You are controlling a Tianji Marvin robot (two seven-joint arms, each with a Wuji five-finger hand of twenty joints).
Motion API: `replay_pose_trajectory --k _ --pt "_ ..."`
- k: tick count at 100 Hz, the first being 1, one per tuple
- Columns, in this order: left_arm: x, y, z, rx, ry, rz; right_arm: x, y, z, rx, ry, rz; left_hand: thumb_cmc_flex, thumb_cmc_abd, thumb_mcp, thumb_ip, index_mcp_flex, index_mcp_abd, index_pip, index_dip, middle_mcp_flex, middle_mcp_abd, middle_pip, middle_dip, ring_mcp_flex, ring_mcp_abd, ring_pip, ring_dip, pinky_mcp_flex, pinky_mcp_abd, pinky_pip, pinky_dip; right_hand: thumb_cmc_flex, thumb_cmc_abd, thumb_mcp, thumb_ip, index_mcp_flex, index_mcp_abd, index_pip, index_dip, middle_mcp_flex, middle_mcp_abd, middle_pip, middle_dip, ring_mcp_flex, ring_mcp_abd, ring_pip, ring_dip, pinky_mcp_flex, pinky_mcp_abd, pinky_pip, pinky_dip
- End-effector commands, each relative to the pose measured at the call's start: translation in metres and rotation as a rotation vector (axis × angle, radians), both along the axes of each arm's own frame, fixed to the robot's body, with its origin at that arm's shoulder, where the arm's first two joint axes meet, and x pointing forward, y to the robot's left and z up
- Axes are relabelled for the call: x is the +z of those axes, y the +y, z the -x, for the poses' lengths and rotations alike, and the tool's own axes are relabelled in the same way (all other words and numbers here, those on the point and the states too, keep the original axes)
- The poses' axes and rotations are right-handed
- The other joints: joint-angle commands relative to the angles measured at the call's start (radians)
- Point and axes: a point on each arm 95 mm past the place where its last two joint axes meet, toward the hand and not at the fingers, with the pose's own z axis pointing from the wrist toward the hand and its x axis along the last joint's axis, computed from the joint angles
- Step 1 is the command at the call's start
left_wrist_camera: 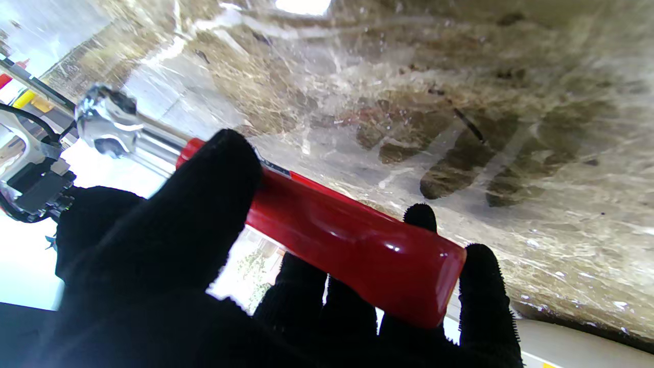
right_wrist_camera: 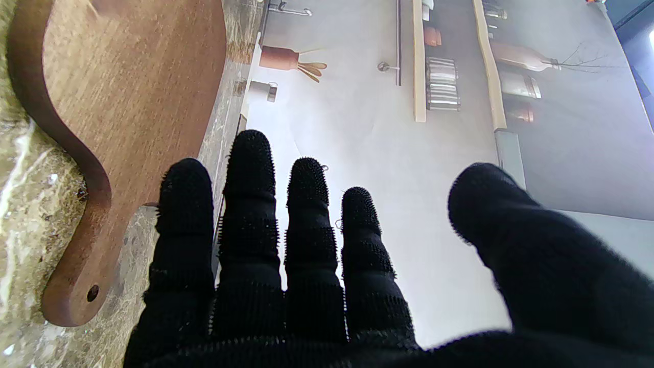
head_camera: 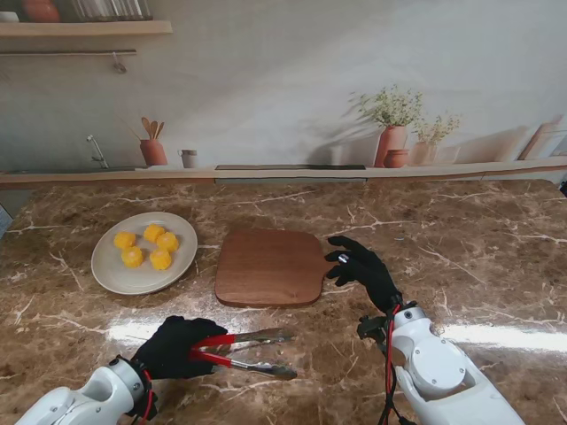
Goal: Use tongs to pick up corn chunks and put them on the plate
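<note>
Corn chunks [head_camera: 147, 246], five of them, are sitting in a loose cluster on the pale plate [head_camera: 107, 274], which is over on the left side of the brown marbled counter [head_camera: 478, 257], farther from me than the left arm. Nothing's on the wooden cutting board [head_camera: 268, 266] just to the right of the plate; its handle end sticks out toward the right hand.

Left hand [head_camera: 175, 347], in a black glove, is opening around the red handles of the tongs [head_camera: 244, 351], near the front edge of the counter. The metal arms of the tongs point off to the right and are spread apart in a V, so they're not squeezed closed, and they aren't holding anything. In the left wrist view you can see the thumb [left_wrist_camera: 204, 204] lying over one red handle [left_wrist_camera: 352, 245] with the other fingertips [left_wrist_camera: 483, 286] curling up from underneath, but it's a loose hold. I can't tell whether the tongs are touching the counter or are just above it.

Right hand [head_camera: 361, 268] holds nothing, fingers straight and lying close side by side, thumb [right_wrist_camera: 511, 225] standing off from them. It's right beside the board's right edge, close to the handle end; the right wrist view shows the board's handle with its little hanging hole [right_wrist_camera: 92, 293] beside the fingertips [right_wrist_camera: 250, 153]. Can't say if it's actually touching the board.
</note>
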Motion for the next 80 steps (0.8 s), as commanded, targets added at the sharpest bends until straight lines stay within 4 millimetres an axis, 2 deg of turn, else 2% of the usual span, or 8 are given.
replay_pose_trajectory --k 1,27,47,57,68,74,78,80 --pt "-0.003 0.001 0.004 -0.007 0.002 -0.01 -0.004 0.002 0.003 0.012 0.018 -0.002 -0.038 -0.014 0.033 0.047 -0.024 -0.053 0.023 0.003 -0.051 -0.035 -0.016 -0.012 -0.051 -0.024 -0.028 -0.015 -0.025 -0.038 -0.049 0.036 -0.007 0.01 -0.02 0.038 -0.017 -0.014 -0.015 -0.006 0.005 -0.008 -0.013 0.014 -0.021 -0.002 0.001 0.018 -0.004 -0.005 -0.019 0.021" --pt "-0.002 0.003 0.005 -0.013 -0.003 -0.015 -0.004 0.002 0.003 0.012 0.015 -0.001 -0.064 -0.062 0.053 0.039 -0.059 -0.06 0.027 0.006 -0.088 -0.044 -0.034 -0.022 -0.088 -0.031 -0.056 -0.023 -0.035 -0.054 -0.118 0.083 -0.006 0.01 -0.019 0.038 -0.018 -0.014 -0.016 -0.006 0.005 -0.008 -0.013 0.014 -0.021 -0.002 0.001 0.018 -0.004 -0.005 -0.02 0.021" --pt "0.012 0.002 0.003 0.011 -0.058 0.044 -0.002 0.001 0.003 0.015 0.009 0.005 -0.124 -0.028 -0.064 0.042 -0.071 -0.046 0.009 0.005 -0.154 -0.04 -0.113 -0.113 -0.134 -0.041 -0.119 -0.07 -0.027 -0.081 -0.24 0.079 -0.006 0.01 -0.02 0.038 -0.017 -0.014 -0.015 -0.006 0.006 -0.008 -0.013 0.013 -0.022 -0.001 0.0 0.018 -0.004 -0.004 -0.019 0.021" --pt "0.025 -0.001 -0.002 0.028 -0.094 0.082 0.001 0.001 0.003 0.017 0.0 0.012 -0.133 0.023 -0.181 0.056 -0.068 -0.04 -0.01 0.007 -0.161 -0.042 -0.144 -0.159 -0.136 -0.065 -0.214 -0.203 -0.007 -0.094 -0.33 -0.035 -0.007 0.01 -0.02 0.038 -0.017 -0.014 -0.015 -0.006 0.005 -0.007 -0.014 0.013 -0.021 -0.001 0.0 0.018 -0.004 -0.005 -0.02 0.02" --pt "0.037 -0.006 -0.012 0.064 -0.152 0.143 0.004 0.001 0.004 0.023 -0.008 0.022 -0.11 0.086 -0.363 0.08 -0.015 -0.051 -0.027 -0.005 -0.102 -0.051 -0.185 -0.256 -0.124 -0.088 -0.277 -0.37 0.037 -0.081 -0.344 -0.258 -0.008 0.009 -0.02 0.038 -0.015 -0.013 -0.015 -0.006 0.007 -0.008 -0.013 0.013 -0.021 -0.001 0.0 0.017 -0.003 -0.004 -0.019 0.02" --pt "0.041 -0.011 -0.02 0.084 -0.198 0.175 0.005 0.001 0.004 0.033 -0.012 0.033 -0.102 0.111 -0.438 0.087 0.023 -0.05 -0.021 -0.009 -0.068 -0.041 -0.187 -0.298 -0.107 -0.107 -0.279 -0.406 0.062 -0.106 -0.299 -0.347 -0.008 0.01 -0.02 0.038 -0.016 -0.014 -0.015 -0.006 0.006 -0.009 -0.014 0.013 -0.022 -0.002 -0.001 0.017 -0.004 -0.004 -0.02 0.02" --pt "0.042 -0.014 -0.025 0.095 -0.216 0.192 0.005 0.001 0.004 0.039 -0.013 0.04 -0.106 0.123 -0.466 0.089 0.035 -0.045 -0.022 -0.012 -0.056 -0.035 -0.196 -0.315 -0.099 -0.115 -0.282 -0.417 0.066 -0.126 -0.272 -0.378 -0.008 0.01 -0.02 0.038 -0.015 -0.015 -0.015 -0.006 0.005 -0.009 -0.015 0.012 -0.024 -0.003 -0.003 0.016 -0.005 -0.005 -0.021 0.02" --pt "0.043 -0.016 -0.027 0.102 -0.22 0.202 0.006 0.001 0.004 0.043 -0.013 0.044 -0.098 0.136 -0.497 0.093 0.038 -0.043 -0.029 -0.018 -0.06 -0.035 -0.19 -0.327 -0.101 -0.12 -0.28 -0.424 0.055 -0.138 -0.237 -0.423 -0.009 0.01 -0.021 0.038 -0.015 -0.015 -0.015 -0.006 0.003 -0.01 -0.016 0.012 -0.026 -0.003 -0.004 0.016 -0.007 -0.006 -0.022 0.02"
